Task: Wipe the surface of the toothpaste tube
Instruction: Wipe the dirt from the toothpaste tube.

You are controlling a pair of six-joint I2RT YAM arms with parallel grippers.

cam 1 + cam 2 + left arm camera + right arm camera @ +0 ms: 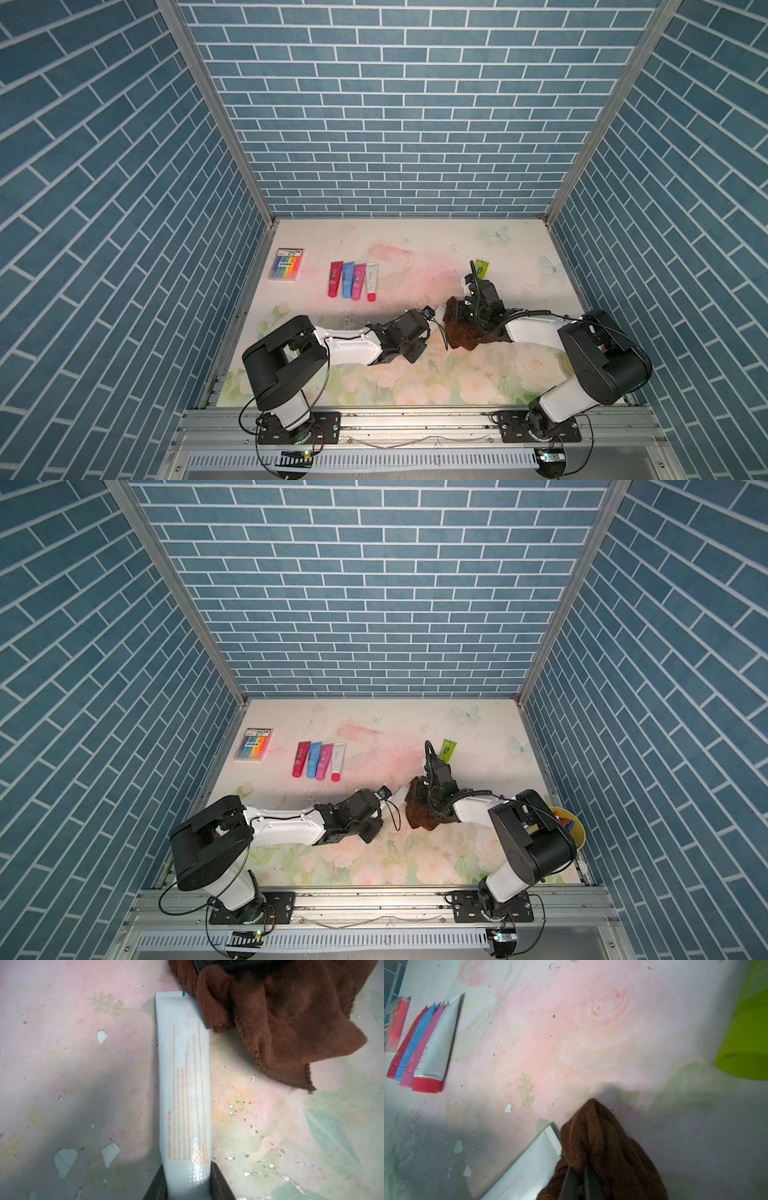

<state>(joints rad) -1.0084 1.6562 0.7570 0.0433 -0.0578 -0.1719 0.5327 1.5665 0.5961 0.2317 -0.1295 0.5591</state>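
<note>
You have two hands at work, one toothpaste tube, one brown cloth, a row of four other tubes, one green tube and one pack of coloured pens.

The toothpaste tube is white with orange print. Its long axis runs straight out from your left hand toward the brown cloth, and its flat crimped end points at the cloth. It sits low at the table; you cannot tell whether it rests there.

Your left hand is clamped on the tube's near end, one finger on each side. A fold of the brown cloth overlaps one corner of the crimped end and touches it there.

Your right hand has its fingers pressed together, pinching a bunched part of the brown cloth, which drapes down around them.

The row of four tubes lies well apart from the cloth, on the left arm's side. The pens lie farther off the same way. The green tube is near the cloth, toward the back wall.
</note>
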